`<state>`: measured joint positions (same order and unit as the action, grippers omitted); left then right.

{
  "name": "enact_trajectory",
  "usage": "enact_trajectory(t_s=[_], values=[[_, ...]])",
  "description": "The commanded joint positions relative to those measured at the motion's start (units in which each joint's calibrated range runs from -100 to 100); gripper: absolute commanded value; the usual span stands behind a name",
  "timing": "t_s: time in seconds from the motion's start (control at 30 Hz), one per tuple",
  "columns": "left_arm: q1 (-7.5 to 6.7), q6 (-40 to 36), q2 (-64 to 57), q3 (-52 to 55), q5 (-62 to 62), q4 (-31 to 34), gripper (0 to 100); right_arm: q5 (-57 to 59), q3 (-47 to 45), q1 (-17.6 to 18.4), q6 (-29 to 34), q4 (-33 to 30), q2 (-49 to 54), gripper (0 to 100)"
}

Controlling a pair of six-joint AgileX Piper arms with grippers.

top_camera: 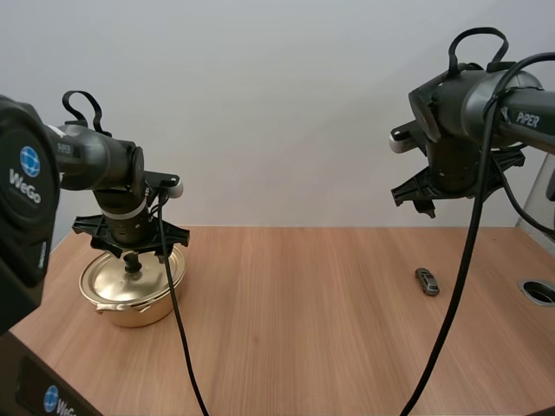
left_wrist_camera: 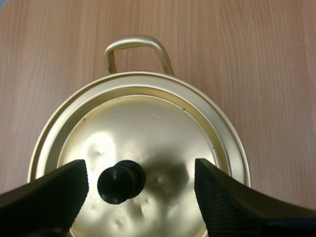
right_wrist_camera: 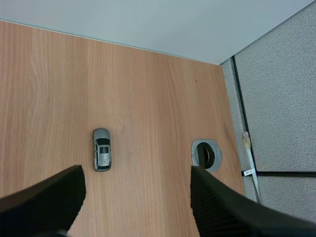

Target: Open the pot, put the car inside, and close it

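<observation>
A gold pot stands at the table's left with its lid on; the lid has a black knob. My left gripper hangs straight above the knob, open, and its fingers stand wide apart on either side of the knob without touching it. A small grey toy car lies on the table at the right. My right gripper is held high above the car, open, with nothing between its fingers.
The pot's loop handle sticks out on the side away from the left arm. A round cable hole sits in the tabletop near the right edge, close to the car. Bare wood lies between the pot and the car.
</observation>
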<state>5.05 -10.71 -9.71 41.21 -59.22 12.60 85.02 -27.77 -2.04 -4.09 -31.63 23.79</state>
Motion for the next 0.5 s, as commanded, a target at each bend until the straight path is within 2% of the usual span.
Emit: enact_trajectory(t_s=[0.0,0.33,0.47], values=[[-0.01,0.01,0.12,0.02,-0.04,0.41,100,0.20,0.03,-0.05,0.00,0.01,0.02,100],[-0.01,-0.26,0.27,0.02,1.41,0.39,100,2.74,0.03,-0.05,0.00,0.01,0.02,100],[-0.01,-2.34,0.27,0.02,1.41,2.36,100,3.37,0.03,-0.05,0.00,0.01,0.02,100]])
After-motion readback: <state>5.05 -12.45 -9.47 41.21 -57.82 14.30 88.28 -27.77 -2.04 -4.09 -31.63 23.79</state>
